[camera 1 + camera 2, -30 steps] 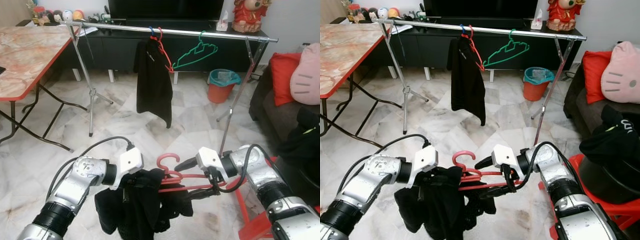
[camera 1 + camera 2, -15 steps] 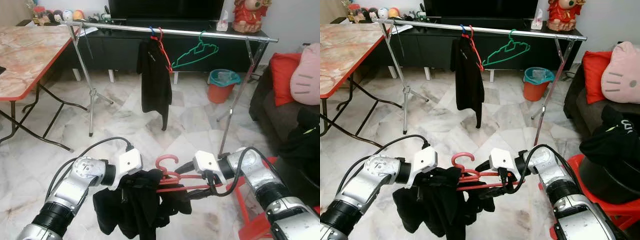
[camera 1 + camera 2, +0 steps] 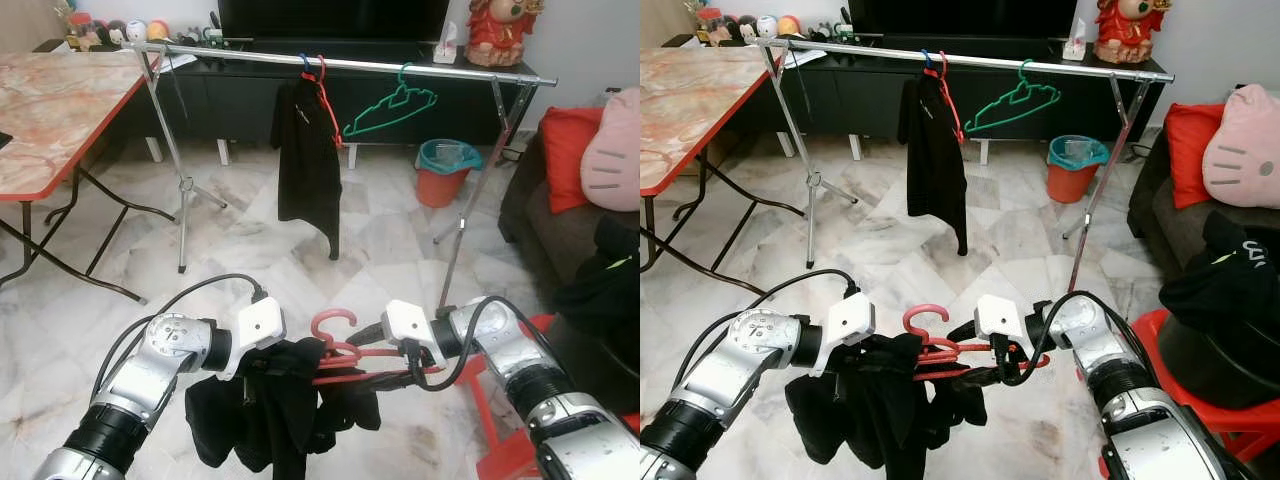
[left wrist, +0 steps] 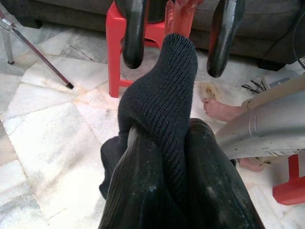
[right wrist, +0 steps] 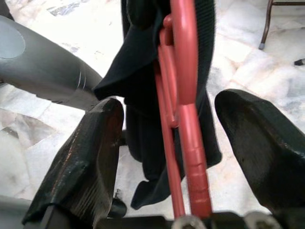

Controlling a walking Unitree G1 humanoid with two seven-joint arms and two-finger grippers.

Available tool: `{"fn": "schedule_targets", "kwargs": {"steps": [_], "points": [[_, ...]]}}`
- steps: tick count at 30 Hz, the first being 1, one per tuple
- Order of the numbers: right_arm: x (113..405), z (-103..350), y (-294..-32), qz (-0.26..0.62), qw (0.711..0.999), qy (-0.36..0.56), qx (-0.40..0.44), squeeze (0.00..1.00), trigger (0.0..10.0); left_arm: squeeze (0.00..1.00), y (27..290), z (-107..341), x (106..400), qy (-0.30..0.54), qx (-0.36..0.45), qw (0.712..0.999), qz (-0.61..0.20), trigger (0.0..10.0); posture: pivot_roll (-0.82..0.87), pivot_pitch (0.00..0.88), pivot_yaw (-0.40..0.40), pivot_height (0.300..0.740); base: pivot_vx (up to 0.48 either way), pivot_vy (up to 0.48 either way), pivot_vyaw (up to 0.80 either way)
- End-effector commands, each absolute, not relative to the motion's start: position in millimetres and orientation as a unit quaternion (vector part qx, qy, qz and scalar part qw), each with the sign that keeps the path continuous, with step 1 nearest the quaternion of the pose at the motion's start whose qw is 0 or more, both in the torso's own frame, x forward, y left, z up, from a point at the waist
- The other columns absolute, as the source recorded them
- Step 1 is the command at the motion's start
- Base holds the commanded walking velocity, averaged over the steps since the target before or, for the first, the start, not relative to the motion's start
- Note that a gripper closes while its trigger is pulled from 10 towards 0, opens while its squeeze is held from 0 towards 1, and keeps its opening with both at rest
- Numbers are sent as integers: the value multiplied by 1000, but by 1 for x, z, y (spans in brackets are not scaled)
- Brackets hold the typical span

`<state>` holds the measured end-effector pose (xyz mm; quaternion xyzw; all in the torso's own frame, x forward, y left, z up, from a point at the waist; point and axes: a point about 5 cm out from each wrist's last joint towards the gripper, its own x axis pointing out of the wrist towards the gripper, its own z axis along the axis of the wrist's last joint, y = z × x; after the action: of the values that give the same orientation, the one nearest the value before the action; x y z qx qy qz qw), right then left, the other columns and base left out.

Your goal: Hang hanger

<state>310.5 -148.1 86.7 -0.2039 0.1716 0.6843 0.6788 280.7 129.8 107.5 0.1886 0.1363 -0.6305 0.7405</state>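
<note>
One red hanger (image 3: 345, 352) with a black garment (image 3: 270, 405) draped on it is held low in front of the robot, above the marble floor (image 3: 250, 250) and well short of the clothes rail (image 3: 340, 64). The left claw (image 3: 262, 372) is buried in the dark cloth; in its wrist view the fabric bunches between its fingers (image 4: 133, 28), pinched there. The right claw (image 3: 385, 352) has its two fingers (image 5: 83, 162) spread on either side of the hanger's red bars, not pressing them. On the rail hang three things: one black top (image 3: 308, 160) on a blue hanger, one empty red hanger beside it, and one empty green hanger (image 3: 392, 108). One teal-lined orange bin (image 3: 446, 170) stands behind; one red-edged folding table (image 3: 55, 100) stands to the left.
</note>
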Motion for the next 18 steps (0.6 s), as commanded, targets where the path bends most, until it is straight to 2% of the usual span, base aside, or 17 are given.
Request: {"fn": "schedule_targets", "kwargs": {"steps": [1, 18], "points": [[315, 92, -146, 679, 687, 163, -203, 0, 0, 0, 129, 114, 283, 121, 197, 741, -630, 10000, 23, 0, -37, 740, 0, 0, 0], [315, 88, -146, 671, 692, 169, -207, 0, 0, 0, 130, 114, 283, 122, 198, 741, -630, 10000, 26, 0, -38, 740, 0, 0, 0]]}}
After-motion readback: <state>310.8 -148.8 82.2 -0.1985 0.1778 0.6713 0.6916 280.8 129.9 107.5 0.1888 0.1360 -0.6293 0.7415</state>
